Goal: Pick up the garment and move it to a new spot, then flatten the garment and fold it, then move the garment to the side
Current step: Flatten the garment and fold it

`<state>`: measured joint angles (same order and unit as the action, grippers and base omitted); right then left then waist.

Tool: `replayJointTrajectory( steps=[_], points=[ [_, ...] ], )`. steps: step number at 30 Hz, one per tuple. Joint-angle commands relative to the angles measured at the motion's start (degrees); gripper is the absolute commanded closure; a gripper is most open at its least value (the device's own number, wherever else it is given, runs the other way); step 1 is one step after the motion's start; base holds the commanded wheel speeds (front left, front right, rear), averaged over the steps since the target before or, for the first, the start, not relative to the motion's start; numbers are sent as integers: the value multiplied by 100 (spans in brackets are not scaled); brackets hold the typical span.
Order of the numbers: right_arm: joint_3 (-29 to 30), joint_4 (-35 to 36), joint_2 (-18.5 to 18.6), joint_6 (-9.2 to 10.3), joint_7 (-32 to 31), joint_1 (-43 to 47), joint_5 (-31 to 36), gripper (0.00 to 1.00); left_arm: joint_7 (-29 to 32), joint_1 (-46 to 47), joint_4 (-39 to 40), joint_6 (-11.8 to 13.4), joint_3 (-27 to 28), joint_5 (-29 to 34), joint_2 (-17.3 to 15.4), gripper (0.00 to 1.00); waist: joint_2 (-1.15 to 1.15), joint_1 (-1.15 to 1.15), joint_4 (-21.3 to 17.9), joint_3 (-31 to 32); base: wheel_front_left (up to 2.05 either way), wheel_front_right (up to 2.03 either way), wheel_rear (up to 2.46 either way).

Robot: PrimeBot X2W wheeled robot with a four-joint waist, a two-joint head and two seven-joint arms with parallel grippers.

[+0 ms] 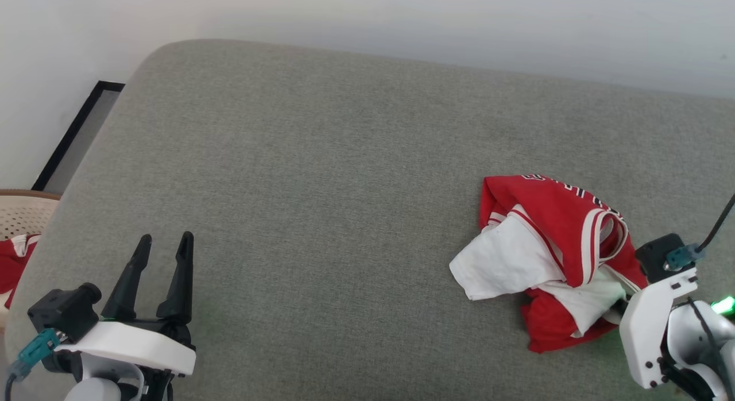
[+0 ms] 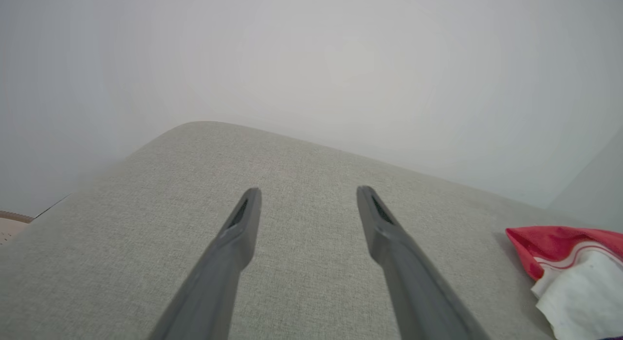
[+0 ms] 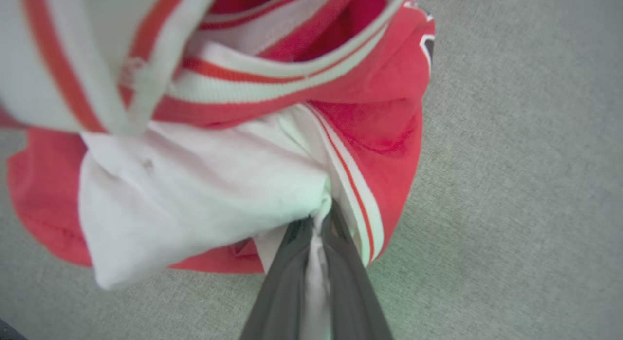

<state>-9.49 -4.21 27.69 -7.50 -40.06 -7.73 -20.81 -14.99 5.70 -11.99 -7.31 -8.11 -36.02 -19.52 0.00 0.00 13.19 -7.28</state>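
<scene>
Left jaws, head view: my two dark fingers (image 1: 182, 274) point away from me and stand apart with nothing between them, over the near left part of the grey cushion (image 1: 321, 159). Off that cushion's edge, to the left of these jaws, sits a pale basket (image 1: 26, 214) with some red cloth (image 1: 11, 263) in it. The garment (image 1: 563, 228) lies bunched on the cushion, well to the right of the left jaws and right against my right wrist housing (image 1: 654, 326). It shows red body, white sleeve and striped trim. The right jaws' fingertips are hidden in the fabric here.

Left wrist view: both fingers (image 2: 233, 242) spread wide, with bare cushion (image 2: 311, 160) between and ahead of them. One corner of the garment (image 2: 574, 281), red and white, lies well off to the right of these jaws and does not touch them. A plain pale wall (image 2: 311, 52) stands beyond the cushion's far edge.

Right wrist view: my right jaws are together, the fingers (image 3: 287, 281) clamped on a pinch of white fabric that runs down between them. The garment (image 3: 194, 194) is heaped directly ahead of and to the left of these jaws, and it rests on the cushion (image 3: 511, 184). Striped trim runs just beside the right finger, and a bit of black lettering shows at the far right edge of the heap.
</scene>
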Motion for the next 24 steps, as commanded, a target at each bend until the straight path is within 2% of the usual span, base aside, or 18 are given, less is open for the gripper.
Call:
replayJointTrajectory(
  steps=[1, 2, 3, 4, 10, 15, 24],
  points=[
    [9, -73, -69, 1, 24, 73, -3, 100, -28, 68, -6, -16, -23, -51, -14, 0, 0, 0, -33, -19, 0, 0, 0],
    [46, -115, -128, 1, 97, 62, 8, 71, -28, 88, -13, -16, -28, -55, -24, 0, 0, 0, -51, -30, 0, 0, 0],
    [59, -176, -194, 1, 158, 37, 7, 53, -28, 113, -13, -16, -40, -59, -28, 0, 0, 0, -67, -38, 0, 0, 0],
    [54, -238, -237, 1, 198, 5, 31, 0, -28, 131, -11, -16, -72, -58, -43, 0, 0, 0, -81, -48, 0, 0, 0],
    [23, -291, -396, 1, 339, -205, -15, 0, -28, 259, -91, -15, -292, -161, -230, 0, 0, 0, -222, -5, 0, 0, 0],
    [216, 20, -427, 1, 642, -232, 30, 0, 124, 469, -123, -16, -657, -288, -558, 0, 0, 0, -417, 99, 0, 0, 0],
    [826, 552, -948, 2, 1560, -29, 377, 0, 696, 1028, 172, -16, -1325, -685, -1033, 0, 0, 0, -882, 227, 0, 0, 0]
  ],
)
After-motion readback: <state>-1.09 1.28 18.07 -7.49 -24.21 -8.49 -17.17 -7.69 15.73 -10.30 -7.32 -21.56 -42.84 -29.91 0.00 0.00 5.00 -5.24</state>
